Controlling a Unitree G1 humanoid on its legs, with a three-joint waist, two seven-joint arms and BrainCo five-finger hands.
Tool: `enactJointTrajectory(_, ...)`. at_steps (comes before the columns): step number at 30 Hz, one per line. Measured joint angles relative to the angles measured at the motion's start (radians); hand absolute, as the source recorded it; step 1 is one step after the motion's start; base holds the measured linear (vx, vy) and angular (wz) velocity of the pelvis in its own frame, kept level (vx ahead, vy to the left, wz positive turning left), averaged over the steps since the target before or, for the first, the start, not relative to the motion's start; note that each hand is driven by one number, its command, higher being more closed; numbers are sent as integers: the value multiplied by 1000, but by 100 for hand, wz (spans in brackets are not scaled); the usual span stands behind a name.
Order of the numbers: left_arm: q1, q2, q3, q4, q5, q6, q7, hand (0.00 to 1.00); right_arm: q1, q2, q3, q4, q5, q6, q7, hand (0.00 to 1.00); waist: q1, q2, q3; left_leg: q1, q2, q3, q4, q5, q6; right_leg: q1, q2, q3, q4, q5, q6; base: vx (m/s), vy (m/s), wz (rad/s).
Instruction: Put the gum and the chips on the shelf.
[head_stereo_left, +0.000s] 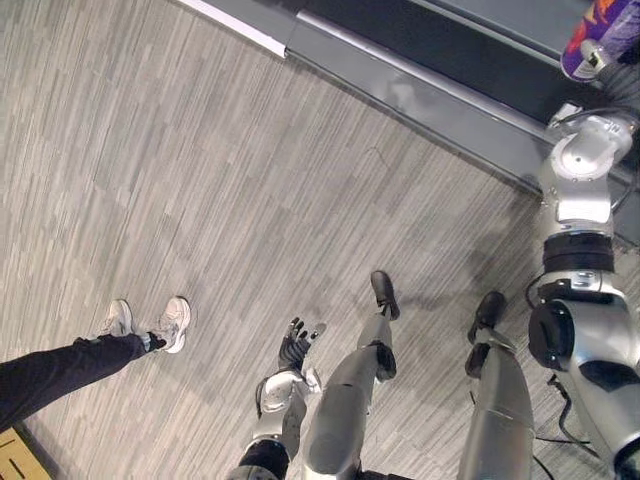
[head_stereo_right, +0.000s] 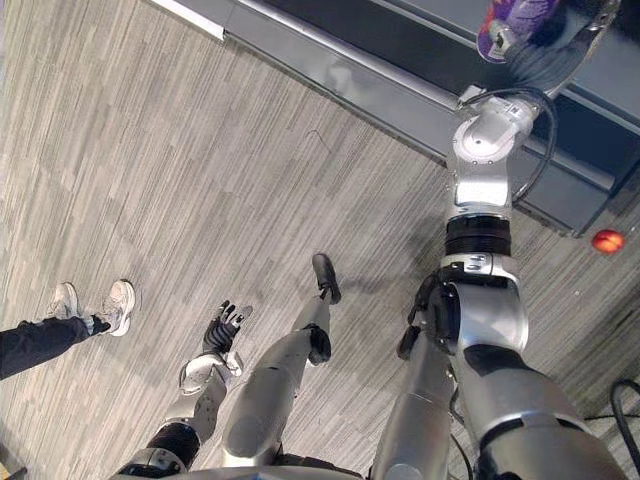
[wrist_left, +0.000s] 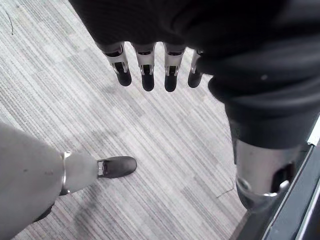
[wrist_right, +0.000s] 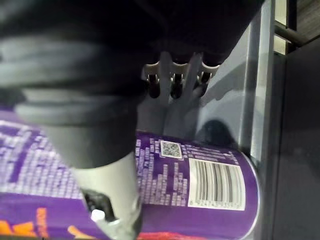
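Purple chips can (head_stereo_left: 598, 35) is at 1 o'clock, up against the grey shelf (head_stereo_left: 420, 95). The right hand (wrist_right: 110, 190) is open at it, thumb across it and fingers (wrist_right: 172, 82) spread behind. So 1 of 2 items looks nearly placed. I cannot tell where the gum stands. The left hand (head_stereo_left: 298, 345) hangs at 6 o'clock, fingers straight and empty.
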Motion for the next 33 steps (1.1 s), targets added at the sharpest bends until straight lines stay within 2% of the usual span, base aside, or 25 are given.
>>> enactJointTrajectory(7, 1, -2, -6, -5, -2, -2, 0, 0, -39, -42, -2, 0, 4, 2, 0, 100, 0, 0, 0, -22, -19, -6, 0, 0, 0, -28, -27, -3, 27, -9, 6, 22, 6, 9)
enactJointTrajectory(25, 2, -10, -5, -38, -2, -3, -8, 0, -68, -46, 4, 30, 31, 4, -5, 100, -1, 0, 0, -25, -33, -2, 0, 0, 0, -34, -43, 3, 38, -10, 8, 10, 2, 2)
enactJointTrajectory(33, 2, -32, -5, -46, -2, -3, -9, 0, -107, -46, 3, 30, 31, 21, -11, 100, -1, 0, 0, -34, -40, -2, 0, 0, 0, -46, -52, 3, 47, -11, 9, 2, 1, 0)
